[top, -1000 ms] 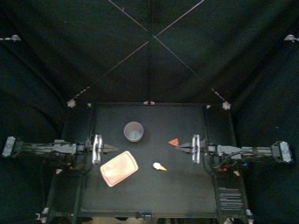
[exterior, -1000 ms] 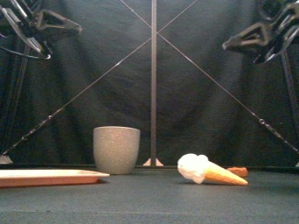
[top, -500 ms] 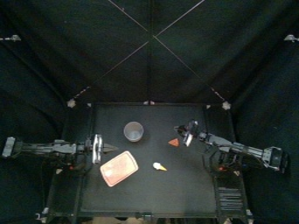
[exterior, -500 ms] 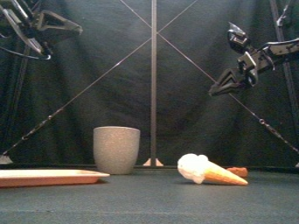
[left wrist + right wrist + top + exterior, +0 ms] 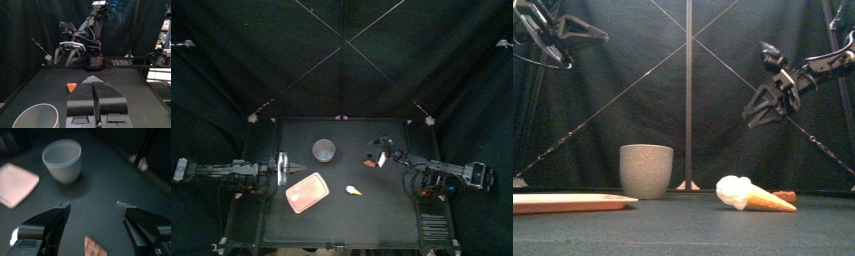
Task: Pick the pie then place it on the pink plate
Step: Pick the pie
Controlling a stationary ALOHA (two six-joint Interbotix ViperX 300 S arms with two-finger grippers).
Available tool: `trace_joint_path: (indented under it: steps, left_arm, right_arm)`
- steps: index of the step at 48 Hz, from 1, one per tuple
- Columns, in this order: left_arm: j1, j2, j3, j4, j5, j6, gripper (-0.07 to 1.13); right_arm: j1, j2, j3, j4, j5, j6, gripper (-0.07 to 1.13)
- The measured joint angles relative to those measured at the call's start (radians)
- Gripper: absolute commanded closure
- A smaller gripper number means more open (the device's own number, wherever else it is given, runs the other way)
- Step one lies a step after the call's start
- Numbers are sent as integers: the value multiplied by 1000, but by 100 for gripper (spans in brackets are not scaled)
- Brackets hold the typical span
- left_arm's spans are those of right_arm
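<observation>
The pie, a small red-orange wedge [image 5: 372, 161], lies flat on the table right of centre; it also shows as the wedge [image 5: 786, 196] behind the cone and as the wedge [image 5: 93, 247]. The pink plate [image 5: 306, 191] lies at the front left. My right gripper [image 5: 382, 150] hangs open above the table, just behind the pie, nothing between its jaws; the right wrist view shows the gripper [image 5: 93, 207] with the pie below it. My left gripper [image 5: 93, 100] rests shut at the left, high over the plate's side.
A tall grey speckled cup [image 5: 326, 150] stands behind the plate, left of the pie. A toy ice cream cone [image 5: 354, 189] lies on its side between plate and pie, nearer the front. The cup [image 5: 63, 160] stands ahead of my right gripper.
My right arm has swung in from the right edge toward the middle and come lower, over the pie. The left arm and the toys have not moved.
</observation>
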Motion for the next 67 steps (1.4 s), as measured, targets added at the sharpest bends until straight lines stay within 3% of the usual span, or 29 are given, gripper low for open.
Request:
trace_joint_path:
  steps: [9,21,39,53,59,67]
  left_arm:
    - [2,0,2,3,0,0,106]
    - [3,0,23,5,0,0,106]
    - [3,0,55,3,0,0,106]
    - [5,0,55,2,0,0,106]
    - [5,0,55,0,0,0,106]
    - [3,0,55,2,0,-3,106]
  right_arm:
    - [9,160,-137,-75,411,-14,1]
    - [11,313,-252,-183,647,-38,1]
    - [9,515,-337,-48,660,-273,2]
    - [-2,526,-327,-21,667,-295,4]
    - [-8,517,-305,-15,669,-295,15]
    - [-9,508,-293,-8,667,-293,37]
